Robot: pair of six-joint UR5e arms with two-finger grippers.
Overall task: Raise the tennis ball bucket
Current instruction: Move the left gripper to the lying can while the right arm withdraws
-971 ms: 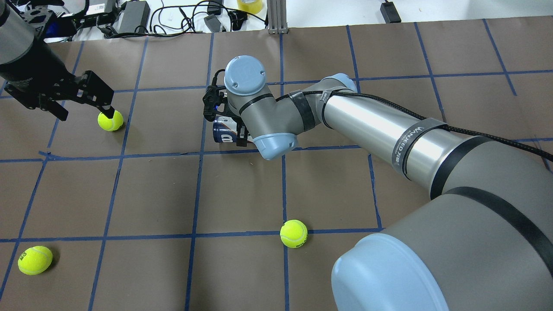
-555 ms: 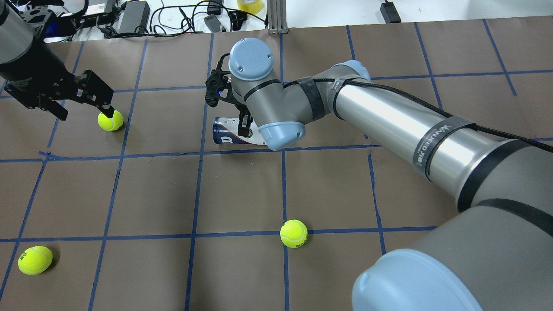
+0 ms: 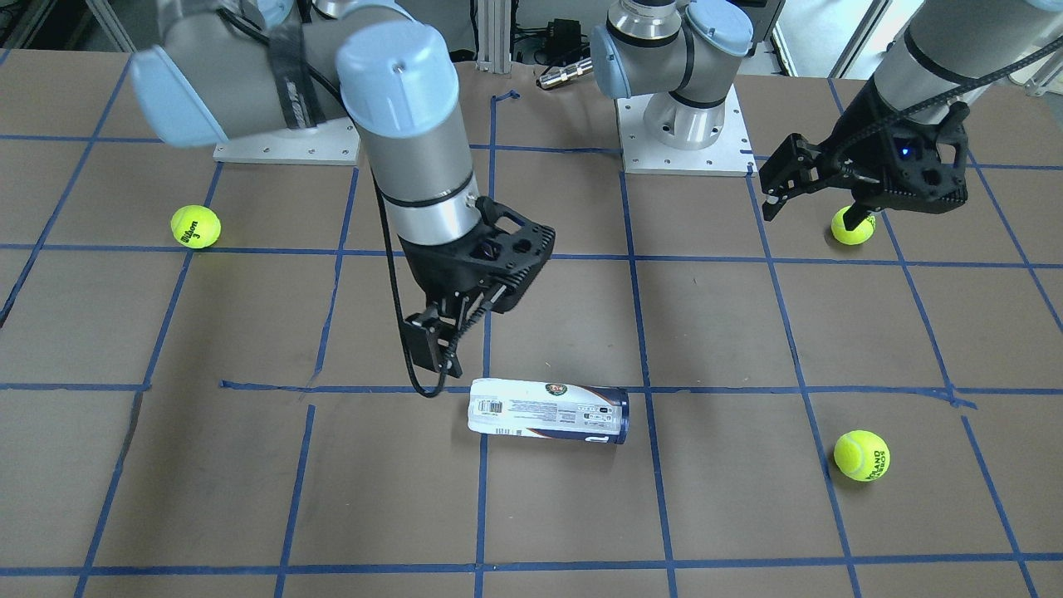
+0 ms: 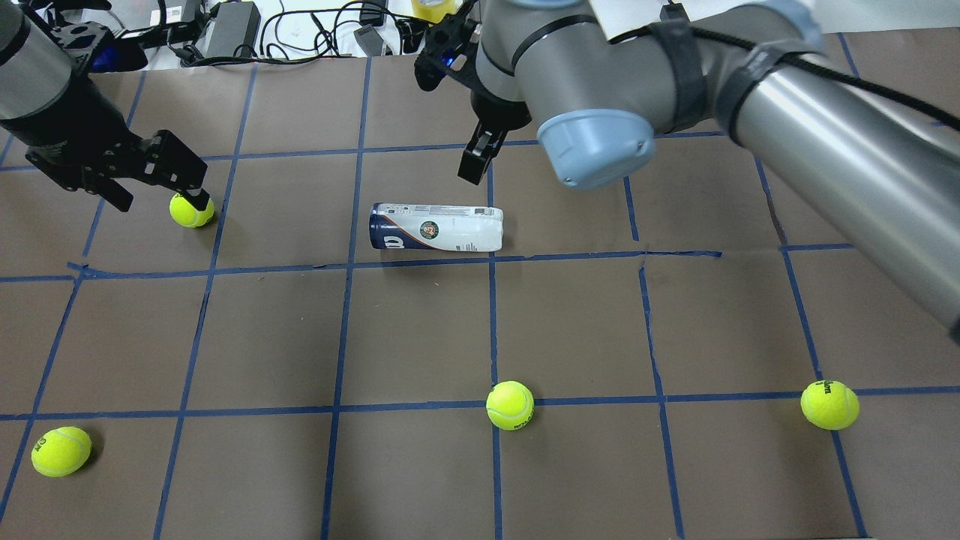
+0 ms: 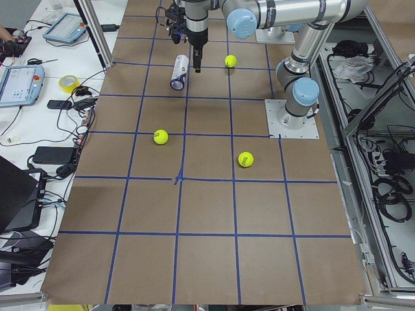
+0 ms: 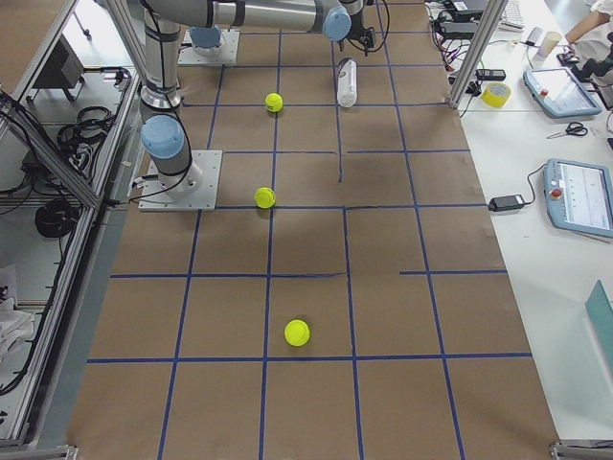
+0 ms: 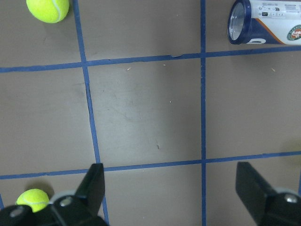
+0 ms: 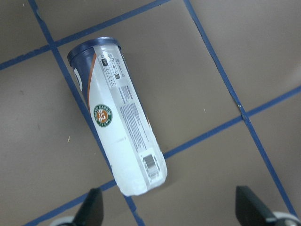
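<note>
White and navy, the slim cylindrical tennis ball bucket [image 4: 435,229] with its dark blue rim lies flat on its side on the brown paper-covered table [image 4: 255,337]. It sits in the half nearer the operators' edge, well clear of both ends. Nothing touches it.

Right pincer [image 8: 171,210]: released, fingers spread wide, hanging above the table toward the white end of the bucket. Its wrist view shows the bucket below and off to one side, running slantwise to the finger line.

Left pincer [image 7: 173,188]: also released, holding nothing, high near the left end with a yellow-green felt tennis ball [image 4: 191,210] well below it.

Judgement: the bucket is not being lifted now; the right pincer is backing away from it. The next move takes the right pincer further away from the bucket. A round, smooth can may roll if one finger lands first.
</note>
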